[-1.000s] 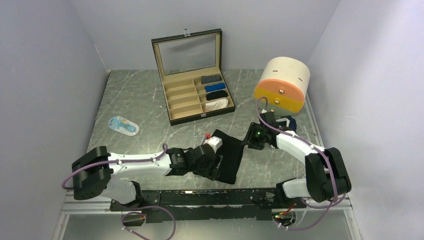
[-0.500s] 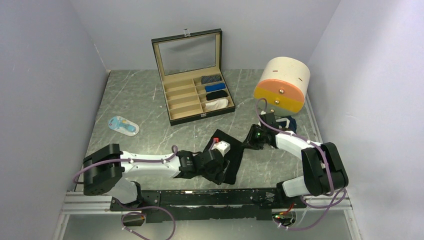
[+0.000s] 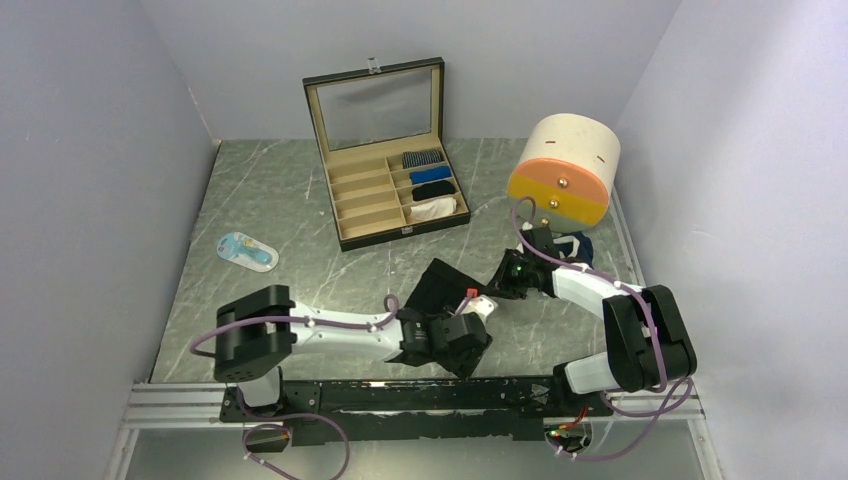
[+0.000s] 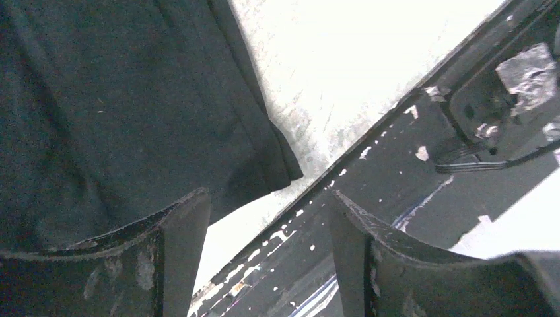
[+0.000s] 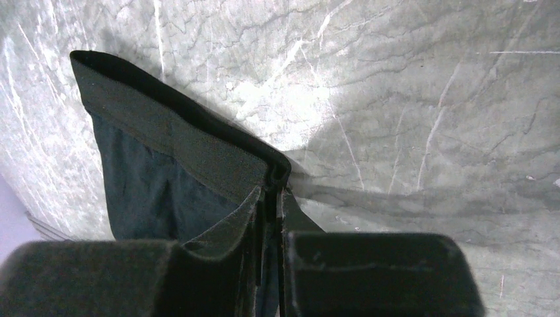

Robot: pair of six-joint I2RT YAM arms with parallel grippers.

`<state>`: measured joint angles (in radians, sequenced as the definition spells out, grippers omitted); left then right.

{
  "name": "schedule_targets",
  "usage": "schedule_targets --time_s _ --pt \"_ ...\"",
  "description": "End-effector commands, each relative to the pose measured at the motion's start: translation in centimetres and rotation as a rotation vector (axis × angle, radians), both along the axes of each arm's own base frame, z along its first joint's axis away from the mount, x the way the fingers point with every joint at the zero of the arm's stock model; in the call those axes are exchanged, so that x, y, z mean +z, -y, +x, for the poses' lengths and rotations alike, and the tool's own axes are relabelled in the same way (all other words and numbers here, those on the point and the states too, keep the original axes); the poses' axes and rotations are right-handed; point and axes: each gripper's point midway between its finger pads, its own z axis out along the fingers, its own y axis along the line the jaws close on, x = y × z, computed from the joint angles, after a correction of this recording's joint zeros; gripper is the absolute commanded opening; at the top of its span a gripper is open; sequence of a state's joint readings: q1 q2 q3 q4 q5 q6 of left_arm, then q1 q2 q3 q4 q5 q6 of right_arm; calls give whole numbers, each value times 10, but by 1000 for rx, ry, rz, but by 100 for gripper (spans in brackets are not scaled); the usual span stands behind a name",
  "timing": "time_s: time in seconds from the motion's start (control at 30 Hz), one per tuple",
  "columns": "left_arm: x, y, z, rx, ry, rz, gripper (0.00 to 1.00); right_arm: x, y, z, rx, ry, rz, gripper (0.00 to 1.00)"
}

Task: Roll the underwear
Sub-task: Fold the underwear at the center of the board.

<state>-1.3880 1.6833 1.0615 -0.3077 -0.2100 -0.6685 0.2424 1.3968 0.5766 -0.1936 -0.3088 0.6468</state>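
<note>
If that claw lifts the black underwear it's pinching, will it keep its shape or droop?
Probably droops: the black underwear folds where the right gripper pinches its waistband. Likely light: that small pinch seems to hold the edge off the table. Unlikely to roll; the rest lies flat.

left gripper (image 4: 267,201) jaws apart, arm reaching rightward | right gripper (image 5: 274,193) jaws pinched together

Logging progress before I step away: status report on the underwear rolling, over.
Left gripper open over near corner of plain black cloth underwear. Right gripper shut on its banded corner. Black metal rail beneath left gripper.
</note>
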Motion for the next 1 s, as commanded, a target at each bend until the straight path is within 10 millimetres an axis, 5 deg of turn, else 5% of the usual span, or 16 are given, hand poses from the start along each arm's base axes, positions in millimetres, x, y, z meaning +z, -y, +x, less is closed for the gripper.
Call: schedule_targets --time_s 0.0,0.5,0.97 --pt "-6 6 1 -12 53 65 70 7 -1 3 6 36 19 11" --pt "-31 25 -6 -6 86 176 59 6 5 3 -2 33 -4 11" --pt "-39 17 -2 62 196 311 34 7 6 3 -6 33 -7 11"
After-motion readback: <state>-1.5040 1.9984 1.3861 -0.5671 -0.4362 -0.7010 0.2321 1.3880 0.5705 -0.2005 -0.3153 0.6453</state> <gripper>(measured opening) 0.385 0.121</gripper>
